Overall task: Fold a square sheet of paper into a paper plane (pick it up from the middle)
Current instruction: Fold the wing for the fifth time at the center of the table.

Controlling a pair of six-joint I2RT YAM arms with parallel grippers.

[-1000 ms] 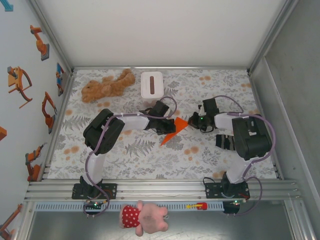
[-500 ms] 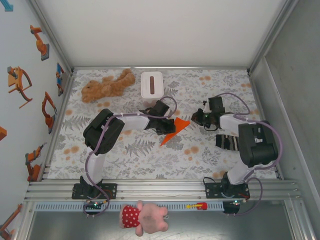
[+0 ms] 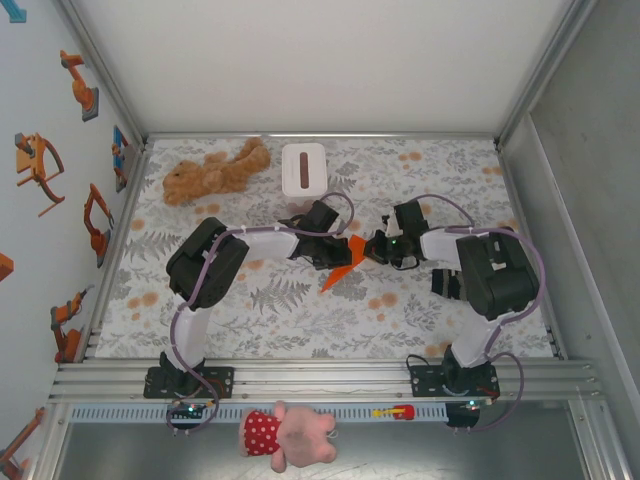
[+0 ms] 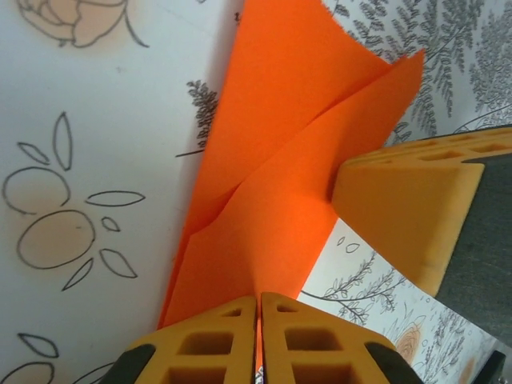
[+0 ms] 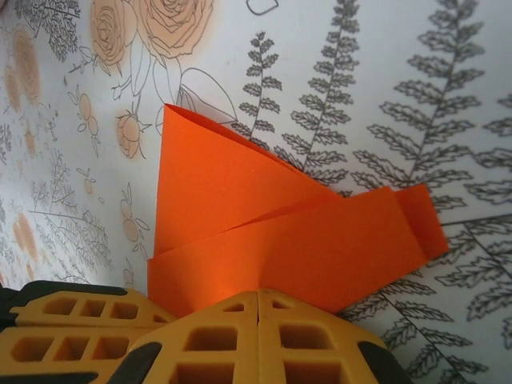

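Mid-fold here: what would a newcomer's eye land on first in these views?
The bright orange paper at the table's centre, partly folded and held by the left end effector and pressed by the closed right end effector. Next, the brown teddy and white box at the far edge.

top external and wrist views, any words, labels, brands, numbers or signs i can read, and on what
No readable text in any view.
Wall stickers: orange robot-arm pictures, no lettering.
Blue arrow sticker: a partly cut-off arrow shape, no words.
White tissue box: plain, no label visible.
Folded orange paper: blank.
Red and yellow item on the front rail: too small to tell.
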